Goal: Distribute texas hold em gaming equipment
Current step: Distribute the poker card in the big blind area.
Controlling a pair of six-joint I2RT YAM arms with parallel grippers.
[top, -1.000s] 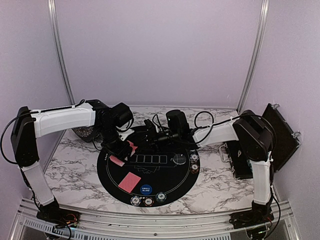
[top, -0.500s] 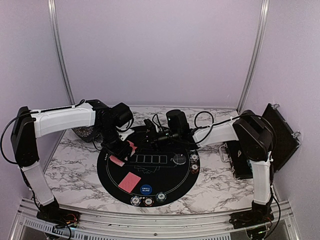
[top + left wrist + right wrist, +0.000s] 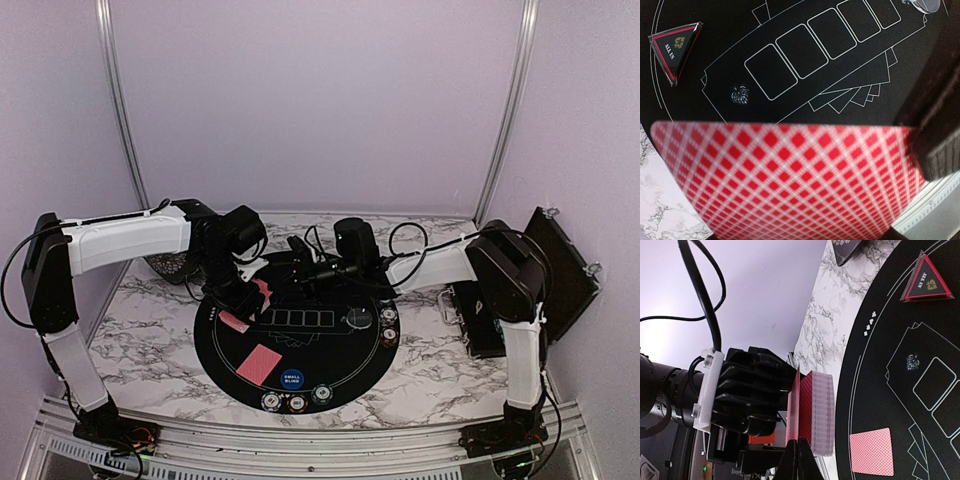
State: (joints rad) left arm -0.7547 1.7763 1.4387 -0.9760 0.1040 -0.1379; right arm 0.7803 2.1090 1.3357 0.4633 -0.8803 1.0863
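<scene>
There's the deck of red-backed cards, held on edge over the mat's left side and clamped in the left gripper, presented for peeling. The right gripper is pinched tight on the outermost card, apparently to deal it.

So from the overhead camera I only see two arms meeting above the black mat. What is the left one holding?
Observer: The left claw grips a deck of red-backed cards.
Operator: And the right one?
Observer: The right claw is shut on a single card at the side of that deck, it seems.
Operator: Anything small I am missing?
Observer: The black triangular marker has a red border and reads ALL IN.
</scene>
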